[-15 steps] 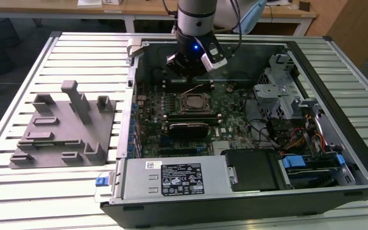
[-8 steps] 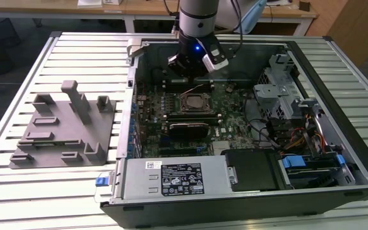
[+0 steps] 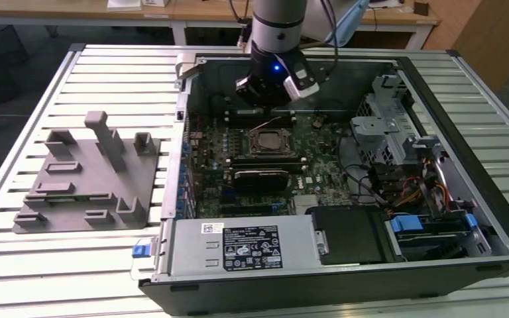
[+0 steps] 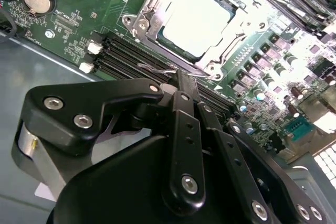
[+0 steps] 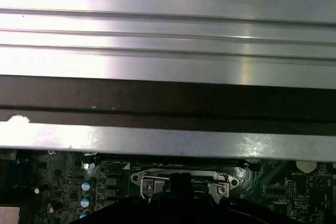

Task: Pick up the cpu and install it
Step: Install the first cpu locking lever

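- One arm is seen in the exterior view, lowered into an open computer case (image 3: 466, 199) that lies on a slatted metal table (image 3: 104, 73).
- The gripper (image 3: 268, 93) is held above the green motherboard (image 3: 325, 172), just beyond the socket (image 3: 266, 140) on the side of the case's far wall.
- In the second wrist view, the gripper (image 4: 184, 80) is seen from behind its black linkage; the fingers (image 4: 185, 85) are pressed together into one narrow tip, with nothing clamped between them.
- The cpu (image 4: 197, 19) is seen in the second wrist view, seated flat in the socket (image 4: 152, 17), its pale metal top facing up inside the metal frame.
- The cpu is apart from the fingers: it lies past the fingertip, with the frame's edge and a thin wire lever (image 4: 157, 68) between them.
- Dark memory slots (image 4: 126, 56) are seen running beside the socket, close under the fingertip.
- In the first wrist view, the frame (image 5: 184, 179) of the socket is seen just beyond the dark gripper tip (image 5: 180, 182), below the case's pale metal wall (image 5: 157, 140).
- A grey plastic holder (image 3: 87, 179) with upright posts is seen on the table at the exterior view's left, close beside the case.
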`<state>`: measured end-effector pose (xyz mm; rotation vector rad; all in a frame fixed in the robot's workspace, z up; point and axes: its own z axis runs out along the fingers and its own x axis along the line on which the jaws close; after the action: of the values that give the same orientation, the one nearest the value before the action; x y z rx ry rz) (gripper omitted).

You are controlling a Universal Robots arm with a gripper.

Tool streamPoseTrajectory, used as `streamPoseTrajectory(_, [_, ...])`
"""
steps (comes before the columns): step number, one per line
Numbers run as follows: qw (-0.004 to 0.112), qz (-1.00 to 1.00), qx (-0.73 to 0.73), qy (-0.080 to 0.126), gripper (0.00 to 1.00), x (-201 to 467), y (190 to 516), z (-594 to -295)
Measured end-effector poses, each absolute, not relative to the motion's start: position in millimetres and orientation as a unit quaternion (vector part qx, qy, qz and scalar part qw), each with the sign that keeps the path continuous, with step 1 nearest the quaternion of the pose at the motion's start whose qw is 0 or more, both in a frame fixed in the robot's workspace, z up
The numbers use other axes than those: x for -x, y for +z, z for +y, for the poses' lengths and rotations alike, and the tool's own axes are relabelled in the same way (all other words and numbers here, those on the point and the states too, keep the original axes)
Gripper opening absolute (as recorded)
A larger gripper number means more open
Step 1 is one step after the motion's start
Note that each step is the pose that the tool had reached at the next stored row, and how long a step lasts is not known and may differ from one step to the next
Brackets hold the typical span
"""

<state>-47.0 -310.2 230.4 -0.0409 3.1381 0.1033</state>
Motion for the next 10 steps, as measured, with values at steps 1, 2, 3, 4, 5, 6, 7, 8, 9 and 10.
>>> streamPoseTrajectory(1, [0.001, 0.999, 0.013, 0.033, 0.11, 46.5, 230.2, -310.1])
streamPoseTrajectory(2, [0.001, 0.999, 0.013, 0.033, 0.11, 46.0, 229.9, -309.7])
streamPoseTrajectory(3, [0.001, 0.999, 0.013, 0.033, 0.11, 45.8, 229.6, -309.4])
streamPoseTrajectory(4, [0.001, 0.999, 0.013, 0.033, 0.11, 45.5, 229.2, -309.2])
streamPoseTrajectory(5, [0.001, 0.999, 0.013, 0.033, 0.11, 45.1, 228.8, -308.9])
streamPoseTrajectory(6, [0.001, 0.999, 0.013, 0.033, 0.11, 44.7, 228.5, -308.7])
streamPoseTrajectory(7, [0.001, 0.999, 0.013, 0.033, 0.11, 44.4, 228.2, -308.2])
streamPoseTrajectory(8, [0.001, 0.999, 0.013, 0.033, 0.11, 44.0, 227.8, -307.6])
streamPoseTrajectory(9, [0.001, 0.999, 0.012, 0.033, 0.11, 43.6, 227.4, -307.1])
streamPoseTrajectory(10, [0.001, 0.999, 0.012, 0.033, 0.11, 43.1, 227.0, -306.7])
